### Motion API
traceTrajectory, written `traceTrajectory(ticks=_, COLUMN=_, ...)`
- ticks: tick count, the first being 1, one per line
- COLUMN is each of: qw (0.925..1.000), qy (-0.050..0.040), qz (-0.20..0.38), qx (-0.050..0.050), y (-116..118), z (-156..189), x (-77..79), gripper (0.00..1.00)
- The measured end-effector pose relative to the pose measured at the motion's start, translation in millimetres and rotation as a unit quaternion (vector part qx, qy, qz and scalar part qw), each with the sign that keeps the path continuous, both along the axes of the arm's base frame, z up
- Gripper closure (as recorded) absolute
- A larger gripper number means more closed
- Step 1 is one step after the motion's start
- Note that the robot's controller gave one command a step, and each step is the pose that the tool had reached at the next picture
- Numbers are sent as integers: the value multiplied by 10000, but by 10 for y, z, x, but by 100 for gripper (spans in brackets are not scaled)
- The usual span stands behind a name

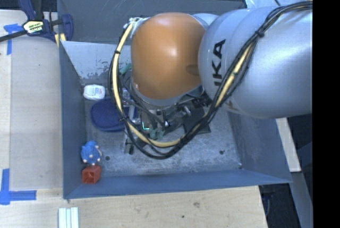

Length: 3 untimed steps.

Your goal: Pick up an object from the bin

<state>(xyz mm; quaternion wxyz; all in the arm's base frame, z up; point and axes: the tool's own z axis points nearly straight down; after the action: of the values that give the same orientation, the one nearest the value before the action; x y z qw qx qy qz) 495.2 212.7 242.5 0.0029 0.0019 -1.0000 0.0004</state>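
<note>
1. Silver KUKA arm: we log it reaching in from three o'clock, with yellow and black cables looped about its wrist.
2. Grey metal bin: its speckled floor serves as our dial.
3. Orange domed cover: on the wrist, over the bin's middle.
4. Gripper: under the cover, low near the floor at the dial's centre. Cover and cables hide it, so we cannot tell whether it is open, closed or gripping anything.
5. Dark blue rounded flat thing, perhaps a soft pad: at nine o'clock, just beside the gripper and nearest to it.
6. White oval thing with a printed label: at ten o'clock, just above the blue thing.
7. Small blue figure: at eight o'clock, near the left wall.
8. Small red-orange cube: just below the figure, in the bin's seven o'clock corner.
</note>
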Motion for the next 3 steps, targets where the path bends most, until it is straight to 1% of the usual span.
traceTrajectory(ticks=1, qw=9989, qy=-37, qz=468, qx=6, y=107, z=-892, x=701, gripper=0)
traceTrajectory(ticks=2, qw=9984, qy=-39, qz=570, qx=20, y=-101, z=-1744, x=1023, gripper=0)
traceTrajectory(ticks=3, qw=9983, qy=-72, qz=573, qx=30, y=-83, z=-1674, x=1042, gripper=100)
